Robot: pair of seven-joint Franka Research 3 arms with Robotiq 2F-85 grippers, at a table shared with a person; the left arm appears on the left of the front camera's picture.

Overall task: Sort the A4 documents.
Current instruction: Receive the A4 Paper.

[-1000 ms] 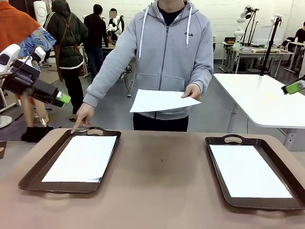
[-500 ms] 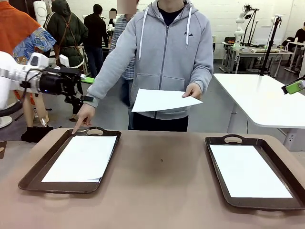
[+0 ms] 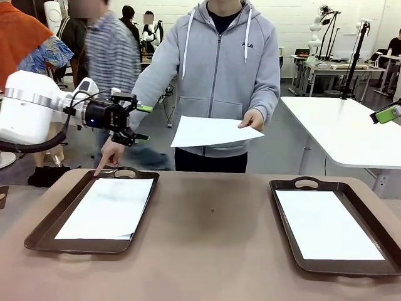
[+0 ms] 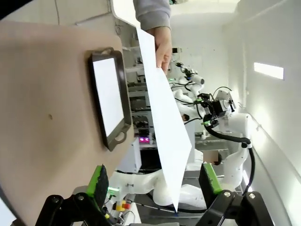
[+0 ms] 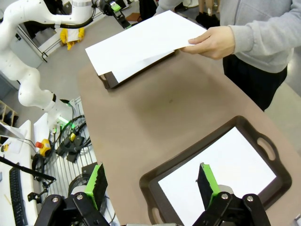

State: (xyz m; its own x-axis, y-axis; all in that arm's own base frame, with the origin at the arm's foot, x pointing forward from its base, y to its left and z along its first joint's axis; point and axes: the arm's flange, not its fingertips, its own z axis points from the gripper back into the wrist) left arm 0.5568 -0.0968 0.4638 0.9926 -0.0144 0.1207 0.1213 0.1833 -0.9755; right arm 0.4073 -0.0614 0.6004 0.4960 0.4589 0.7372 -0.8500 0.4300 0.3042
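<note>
Left claw (image 3: 141, 121) open beside held sheet (image 3: 213, 132) — apart

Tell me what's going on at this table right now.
A person holds out a sheet of paper in one hand and points with the other hand at the left tray, which already holds a sheet. The right tray holds a sheet too. The left gripper is raised above the table with jaws open, facing the offered sheet. The right gripper is open above the right tray.
</note>
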